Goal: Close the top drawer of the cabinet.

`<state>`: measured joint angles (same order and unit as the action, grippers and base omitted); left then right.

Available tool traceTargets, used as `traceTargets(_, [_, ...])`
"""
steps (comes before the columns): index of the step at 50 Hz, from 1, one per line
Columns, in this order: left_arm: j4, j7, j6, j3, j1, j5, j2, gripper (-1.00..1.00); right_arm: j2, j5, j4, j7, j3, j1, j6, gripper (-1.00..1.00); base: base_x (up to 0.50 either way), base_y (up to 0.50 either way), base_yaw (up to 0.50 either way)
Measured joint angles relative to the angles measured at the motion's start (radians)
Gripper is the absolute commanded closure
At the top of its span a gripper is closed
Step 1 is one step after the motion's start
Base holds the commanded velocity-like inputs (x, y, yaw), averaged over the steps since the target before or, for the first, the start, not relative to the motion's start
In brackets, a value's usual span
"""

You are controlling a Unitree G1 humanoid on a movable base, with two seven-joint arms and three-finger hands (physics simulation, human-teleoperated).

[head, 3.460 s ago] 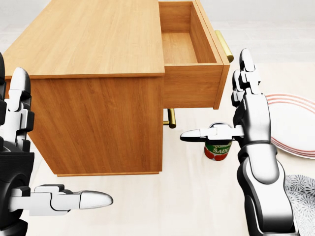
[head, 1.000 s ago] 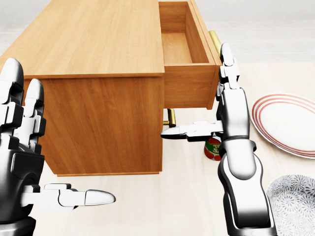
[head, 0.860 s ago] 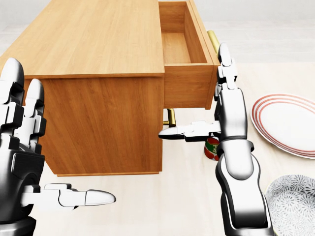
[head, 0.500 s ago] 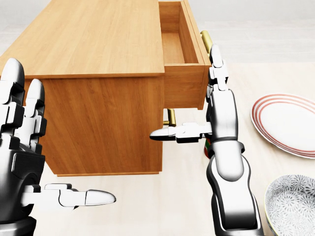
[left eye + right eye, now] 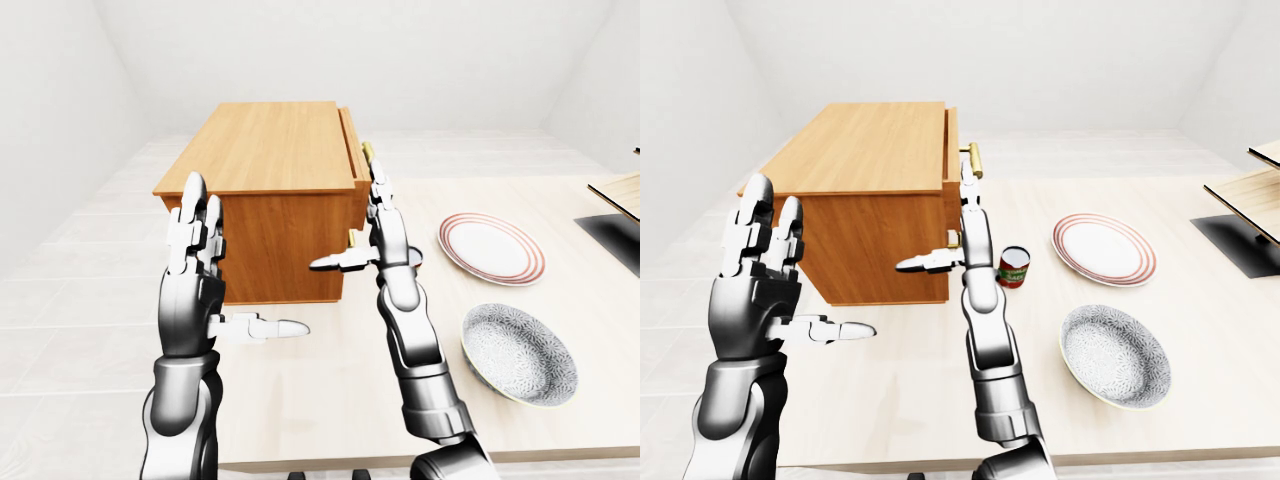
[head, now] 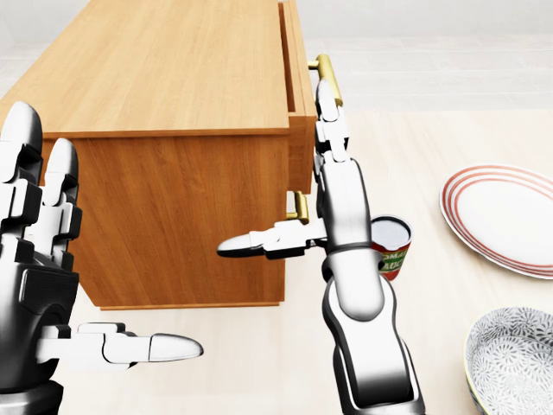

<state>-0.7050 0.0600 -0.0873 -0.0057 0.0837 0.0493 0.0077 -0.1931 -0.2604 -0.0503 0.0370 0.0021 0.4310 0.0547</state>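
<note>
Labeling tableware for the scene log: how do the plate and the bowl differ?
The plate is flat and plain white with red rings round its rim; the bowl is deeper, with a grey speckled pattern all over. In the right-eye view the plate lies higher up, level with the can; the bowl lies lower, nearer the bottom edge. Both are round, empty, and rest on the table, right of the right robot hand.

One cabinet (image 6: 164, 130), can (image 6: 390, 246), plate (image 6: 505, 216), bowl (image 6: 510, 359).

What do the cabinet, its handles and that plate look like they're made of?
Cabinet: light wood, with visible grain and a smooth satin face. Handles: probably brass, yellow and shiny. Plate: seemingly glazed ceramic, glossy white with red rings. It's a simulator render, so these are looks only.
</note>
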Motion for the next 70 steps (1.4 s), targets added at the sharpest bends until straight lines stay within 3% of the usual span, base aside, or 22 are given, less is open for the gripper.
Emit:
traceTargets(27, [0.004,0.001,0.0,0.001,0.002,-0.003,0.0,-1.0,-0.045,-0.018,-0.036,-0.003,0.022,0.009,-0.021,-1.0,0.0,0.0,0.0])
traceTargets(45, [0.004,0.003,0.0,0.003,0.001,-0.006,0.001,-1.0,-0.102,-0.06,-0.055,-0.008,-0.001,0.0,-0.058,-1.0,0.0,0.0,0.0])
traceTargets(70, [0.002,0.004,0.0,0.005,0.0,-0.01,0.001,-1.0,-0.129,-0.078,-0.058,-0.03,-0.025,-0.014,-0.08,-1.0,0.0,0.0,0.0])
